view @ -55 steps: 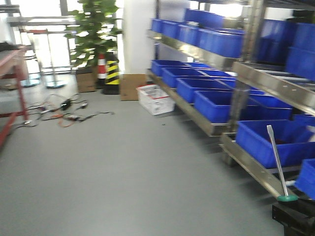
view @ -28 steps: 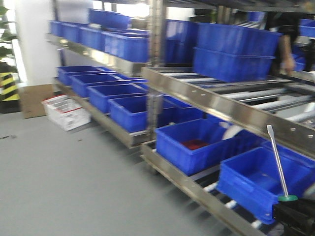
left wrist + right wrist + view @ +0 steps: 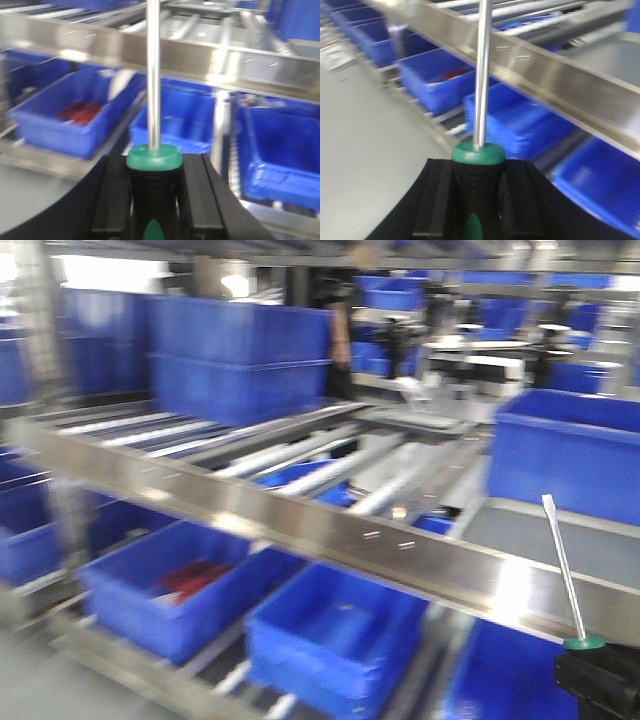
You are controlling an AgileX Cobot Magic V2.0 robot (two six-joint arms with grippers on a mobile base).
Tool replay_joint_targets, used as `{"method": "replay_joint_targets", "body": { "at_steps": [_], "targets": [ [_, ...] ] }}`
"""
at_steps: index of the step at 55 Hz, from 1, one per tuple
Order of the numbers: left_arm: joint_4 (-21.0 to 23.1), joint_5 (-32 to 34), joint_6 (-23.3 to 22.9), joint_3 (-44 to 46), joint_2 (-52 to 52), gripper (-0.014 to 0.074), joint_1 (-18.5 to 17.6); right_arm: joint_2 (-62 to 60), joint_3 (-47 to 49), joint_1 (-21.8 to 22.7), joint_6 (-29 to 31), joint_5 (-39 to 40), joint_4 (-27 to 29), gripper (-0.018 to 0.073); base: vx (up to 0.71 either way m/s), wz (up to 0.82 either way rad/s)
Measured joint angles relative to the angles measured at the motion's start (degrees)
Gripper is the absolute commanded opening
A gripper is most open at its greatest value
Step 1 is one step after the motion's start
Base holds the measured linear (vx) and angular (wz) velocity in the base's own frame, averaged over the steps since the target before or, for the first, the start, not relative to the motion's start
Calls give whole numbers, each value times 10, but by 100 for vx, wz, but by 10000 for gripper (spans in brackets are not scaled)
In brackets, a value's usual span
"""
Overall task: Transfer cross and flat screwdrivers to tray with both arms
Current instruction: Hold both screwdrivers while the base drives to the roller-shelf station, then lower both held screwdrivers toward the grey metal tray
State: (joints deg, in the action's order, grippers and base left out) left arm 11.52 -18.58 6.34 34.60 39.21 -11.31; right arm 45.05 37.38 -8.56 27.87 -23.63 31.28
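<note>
The left gripper (image 3: 154,197) is clamped on the black-and-green handle of one screwdriver (image 3: 154,75), with the steel shaft projecting straight out of the claw. The right gripper (image 3: 477,195) is clamped likewise on the other screwdriver (image 3: 482,75). Both tools are held off any surface, facing a steel rack (image 3: 330,530) of blue crates (image 3: 330,630).

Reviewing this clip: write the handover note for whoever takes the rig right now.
Left claw: shut on a screwdriver, shaft pointing up.
Right claw: shut on the other screwdriver, shaft up too.
The wrist views do not show which is cross and which is flat.
Tray: partly in view, on the rack at the right. The cameras face a steel rack of blue crates.
Done: both tools picked up.
Left: reach the tray and set both down in it.
</note>
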Motion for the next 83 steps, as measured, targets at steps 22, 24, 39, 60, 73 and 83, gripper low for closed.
{"method": "replay_joint_targets", "body": {
  "at_steps": [22,24,39,60,73,83],
  "targets": [
    [0,0,0,0,0,0,0,0,0,0,0,0,0,-8,29,-79],
    [0,0,0,0,0,0,0,0,0,0,0,0,0,-8,24,-57],
    [0,0,0,0,0,0,0,0,0,0,0,0,0,-8,22,-40],
    [0,0,0,0,0,0,0,0,0,0,0,0,0,-8,17,-9],
    [0,0,0,0,0,0,0,0,0,0,0,0,0,-8,13,3],
    [0,0,0,0,0,0,0,0,0,0,0,0,0,-8,10,-5]
  ]
}}
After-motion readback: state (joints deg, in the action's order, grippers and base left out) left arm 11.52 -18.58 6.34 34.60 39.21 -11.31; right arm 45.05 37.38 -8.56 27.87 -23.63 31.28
